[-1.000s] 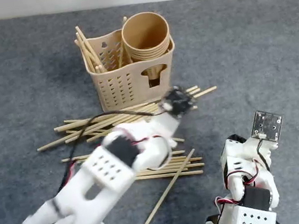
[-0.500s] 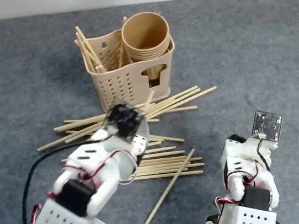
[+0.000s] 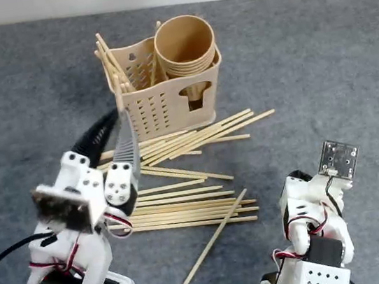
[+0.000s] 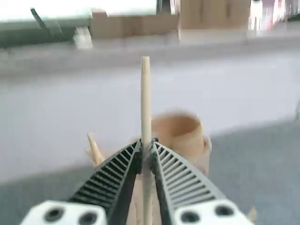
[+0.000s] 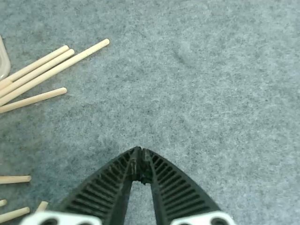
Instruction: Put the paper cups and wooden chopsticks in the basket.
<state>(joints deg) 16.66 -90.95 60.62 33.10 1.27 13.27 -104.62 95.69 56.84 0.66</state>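
Beige basket (image 3: 165, 96) stands in the upper middle of the high view, with cups (image 3: 185, 44) stacked in its right compartment and several sticks upright in the left one. Loose chopsticks (image 3: 184, 203) lie scattered mid-frame on the grey counter (image 3: 334, 65), just below the basket. From the lower left rises the left arm (image 3: 80, 221), its front end aimed at the basket's left front corner. At lower right the right arm (image 3: 314, 223) sits folded, well apart from the pile.

Left wrist view: the left jaws pinch a single stick (image 4: 145, 93), a long part of it standing out past their tips, with basket and cups blurred beyond. To drop it well, I judge the stick should be over the left compartment and near vertical before release. Tilted, it could catch the wall or the sticks already there.

Right wrist view: the right jaws are closed on nothing above bare counter, with a few loose chopsticks near.
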